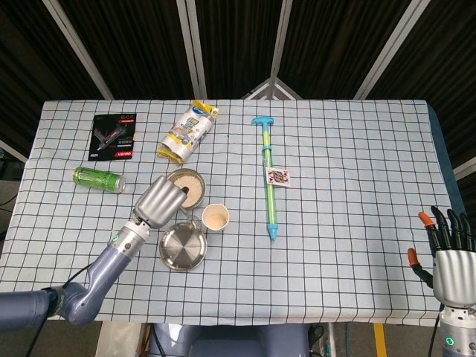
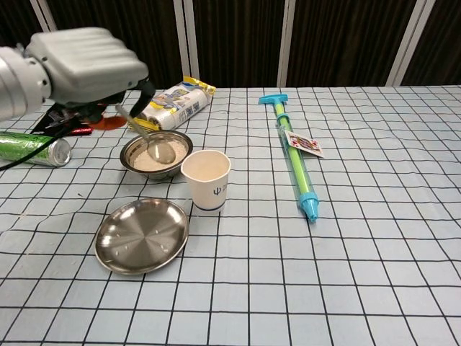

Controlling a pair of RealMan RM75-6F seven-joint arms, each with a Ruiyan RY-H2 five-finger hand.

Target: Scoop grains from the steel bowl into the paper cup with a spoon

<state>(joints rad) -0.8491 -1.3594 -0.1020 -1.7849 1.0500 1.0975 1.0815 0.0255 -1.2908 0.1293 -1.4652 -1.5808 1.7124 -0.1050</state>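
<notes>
fingers [image 2: 124,92], spoon [image 2: 148,137] tilted bowlward

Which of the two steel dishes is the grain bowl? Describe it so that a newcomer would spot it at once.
Start at the white paper cup near the middle of the checked table. The bowl stands just behind it to the left, with the left hand holding a spoon in the air near it. Unlike the flat, empty steel plate in front, it is deep and filled with pale grains.

Left robot hand [image 1: 161,200] over steel bowl [image 1: 195,178], beside paper cup [image 1: 216,217].
</notes>
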